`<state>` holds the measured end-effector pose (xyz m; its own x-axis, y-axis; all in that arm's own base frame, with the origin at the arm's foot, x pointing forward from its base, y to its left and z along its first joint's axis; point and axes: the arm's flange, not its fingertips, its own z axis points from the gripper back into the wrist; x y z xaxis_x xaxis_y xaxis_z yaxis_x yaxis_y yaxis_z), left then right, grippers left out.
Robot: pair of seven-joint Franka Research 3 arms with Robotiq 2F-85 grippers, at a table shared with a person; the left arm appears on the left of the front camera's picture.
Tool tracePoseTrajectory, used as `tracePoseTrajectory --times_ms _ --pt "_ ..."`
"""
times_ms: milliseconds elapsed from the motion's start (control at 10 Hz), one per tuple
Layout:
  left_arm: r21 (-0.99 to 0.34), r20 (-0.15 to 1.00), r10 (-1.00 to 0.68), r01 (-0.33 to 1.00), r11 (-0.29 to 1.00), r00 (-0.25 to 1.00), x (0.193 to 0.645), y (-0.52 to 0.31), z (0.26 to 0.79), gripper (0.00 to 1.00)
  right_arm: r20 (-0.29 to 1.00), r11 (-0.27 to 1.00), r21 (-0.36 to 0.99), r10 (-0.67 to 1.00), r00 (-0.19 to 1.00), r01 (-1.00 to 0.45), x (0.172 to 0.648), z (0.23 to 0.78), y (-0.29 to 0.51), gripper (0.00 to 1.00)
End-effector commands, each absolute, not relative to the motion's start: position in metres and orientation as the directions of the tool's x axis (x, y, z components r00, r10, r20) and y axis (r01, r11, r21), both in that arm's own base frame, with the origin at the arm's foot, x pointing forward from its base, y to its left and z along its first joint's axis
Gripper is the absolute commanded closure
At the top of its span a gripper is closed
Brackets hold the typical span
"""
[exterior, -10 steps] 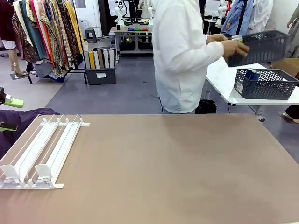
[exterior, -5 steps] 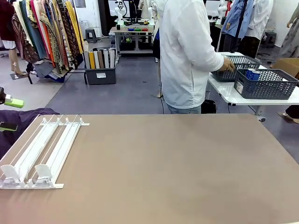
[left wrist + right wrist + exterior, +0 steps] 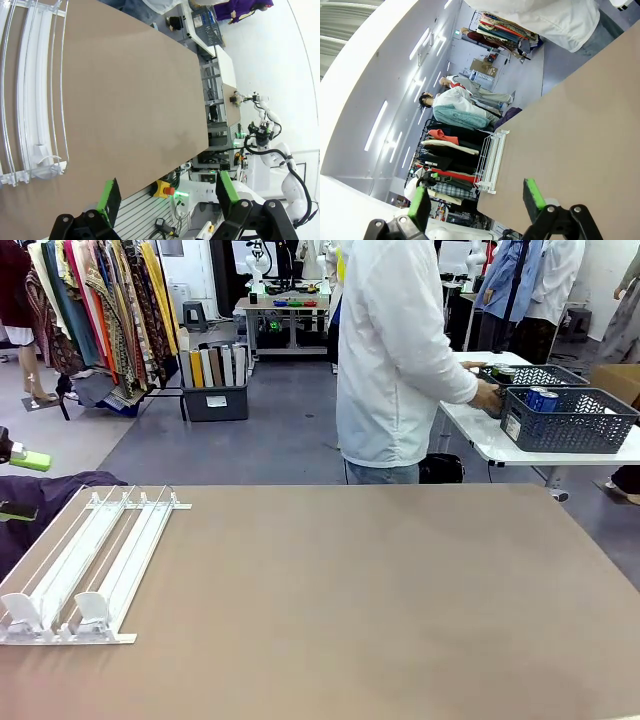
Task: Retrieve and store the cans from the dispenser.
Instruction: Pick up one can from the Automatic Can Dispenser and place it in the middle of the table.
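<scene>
In far basket (image 3: 570,425), blue cans (image 3: 541,398), lettering unreadable

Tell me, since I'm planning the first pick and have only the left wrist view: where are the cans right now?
Observer: Front view: blue cans sit in a grey basket on a white side table beyond ours.
Operator: Is the person bringing them over?
Observer: The person is turned toward that side table, one hand at a second basket behind the first.
Operator: And the right arm?
Observer: The right wrist view has the right arm's jaws open above the brown table.
</scene>
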<state>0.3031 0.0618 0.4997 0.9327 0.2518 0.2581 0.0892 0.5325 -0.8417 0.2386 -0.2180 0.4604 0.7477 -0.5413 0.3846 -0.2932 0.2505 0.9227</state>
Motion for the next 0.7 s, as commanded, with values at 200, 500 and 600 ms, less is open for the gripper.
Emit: tracePoseTrajectory --times_ms 200,500,600 --pt "-0.846 0.274 0.248 0.111 0.521 0.929 0.3019 0.0622 0.4999 0.0 0.401 0.242 0.916 -0.552 0.731 -0.319 0.2421 0.4642 -0.2173 0.0" --pt "-0.846 0.274 0.248 0.111 0.521 0.929 0.3019 0.0622 0.4999 0.0 0.401 0.242 0.916 -0.552 0.731 -0.319 0.2421 0.4642 -0.2173 0.0" --pt "-0.846 0.274 0.248 0.111 0.521 0.929 0.3019 0.0622 0.4999 0.0 0.401 0.242 0.916 -0.552 0.731 -0.319 0.2421 0.4642 -0.2173 0.0"
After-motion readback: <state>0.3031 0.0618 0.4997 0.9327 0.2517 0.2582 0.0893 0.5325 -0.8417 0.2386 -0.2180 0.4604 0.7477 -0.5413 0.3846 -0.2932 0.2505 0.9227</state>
